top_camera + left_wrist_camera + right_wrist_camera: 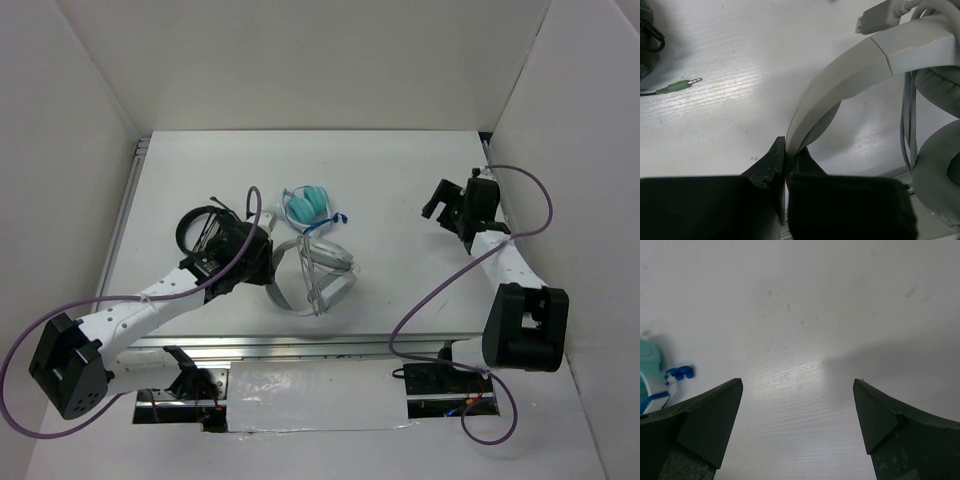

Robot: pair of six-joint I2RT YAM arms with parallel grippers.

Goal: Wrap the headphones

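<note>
Grey cable looks only part-wound on the headphones, I'd say; left end effector pinches headband, right end effector wide, empty.

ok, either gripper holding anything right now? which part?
Left gripper is clamped on the headphones at the headband. Right gripper is open, holding nothing.

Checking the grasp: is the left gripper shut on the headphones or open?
Shut: the left gripper pinches the headphones by the headband, fingers closed against it.
</note>
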